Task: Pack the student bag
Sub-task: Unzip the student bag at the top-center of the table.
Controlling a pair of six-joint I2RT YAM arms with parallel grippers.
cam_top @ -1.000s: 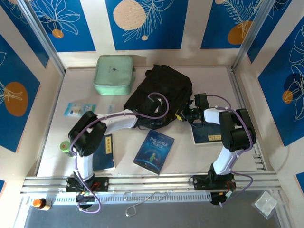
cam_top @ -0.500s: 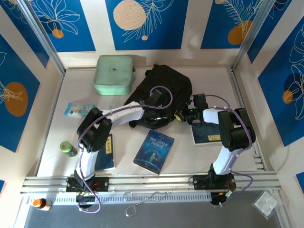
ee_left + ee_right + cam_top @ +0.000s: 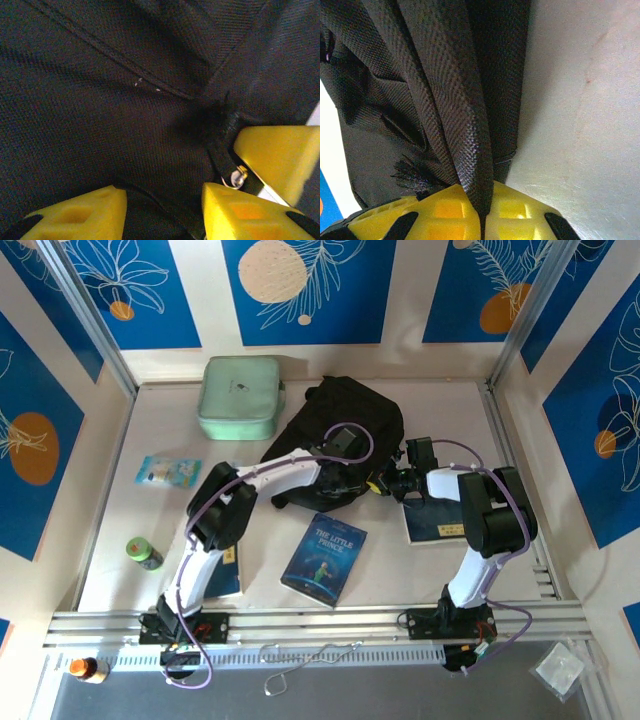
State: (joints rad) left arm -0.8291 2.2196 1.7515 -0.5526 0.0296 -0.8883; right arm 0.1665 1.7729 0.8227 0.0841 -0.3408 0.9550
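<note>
Tightly, right end effector (image 3: pixel 482 212) clamps an edge fold of the student bag (image 3: pixel 350 415); left end effector (image 3: pixel 162 205) gapes above it.

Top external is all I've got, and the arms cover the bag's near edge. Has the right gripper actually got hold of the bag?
Observer: Yes. In the right wrist view, the right gripper is shut on a fold of the student bag's black fabric.
Operator: And the left one?
Observer: In the left wrist view, the left gripper is open, close over the bag's fabric.
Operator: Any zipper pull near it?
Observer: Probably. A small metal ring on a black tab sits just beyond its right-hand fingertip.
</note>
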